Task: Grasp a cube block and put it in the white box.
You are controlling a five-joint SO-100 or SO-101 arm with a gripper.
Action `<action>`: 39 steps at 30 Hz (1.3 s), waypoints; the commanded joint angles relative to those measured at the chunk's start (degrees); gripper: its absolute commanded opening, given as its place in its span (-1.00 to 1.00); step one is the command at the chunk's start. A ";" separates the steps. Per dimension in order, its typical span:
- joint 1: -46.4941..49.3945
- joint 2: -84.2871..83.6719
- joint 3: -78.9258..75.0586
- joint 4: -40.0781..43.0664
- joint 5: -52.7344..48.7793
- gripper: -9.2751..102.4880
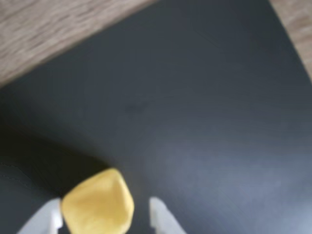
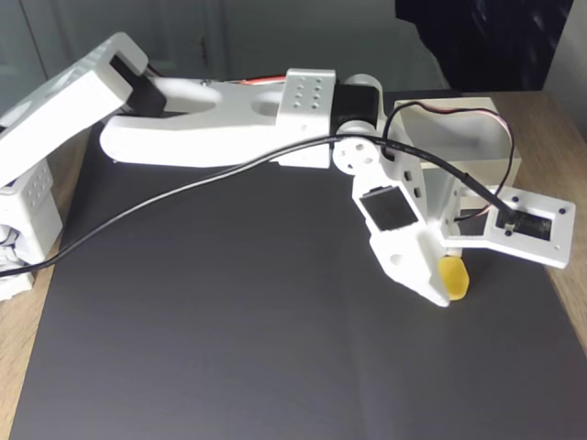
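The yellow cube block sits tilted between my two white fingertips at the bottom of the wrist view. It touches the left finger, and a narrow gap separates it from the right finger. My gripper is open around it. In the fixed view the cube block peeks out at the tip of the gripper, low over the black mat at the right. The white box stands just behind the gripper at the far right, partly covered by the wrist.
A black mat covers most of the wooden table. A black cable arcs from the arm's base on the left over the mat to the wrist. The arm's base stands at the left edge.
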 commanded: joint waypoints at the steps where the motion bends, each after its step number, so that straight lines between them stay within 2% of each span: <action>1: 0.26 -0.53 -5.19 0.35 0.09 -0.41; 15: -2.02 -3.25 -6.24 -0.35 0.26 -0.43; 22: -2.81 -8.35 -15.03 2.29 0.53 -0.46; 29: -3.25 -8.70 -15.03 3.16 2.46 -0.62; 32: -3.96 -8.61 -15.03 4.66 2.72 -0.83; 39: -4.48 -7.91 -15.03 5.98 2.20 -0.84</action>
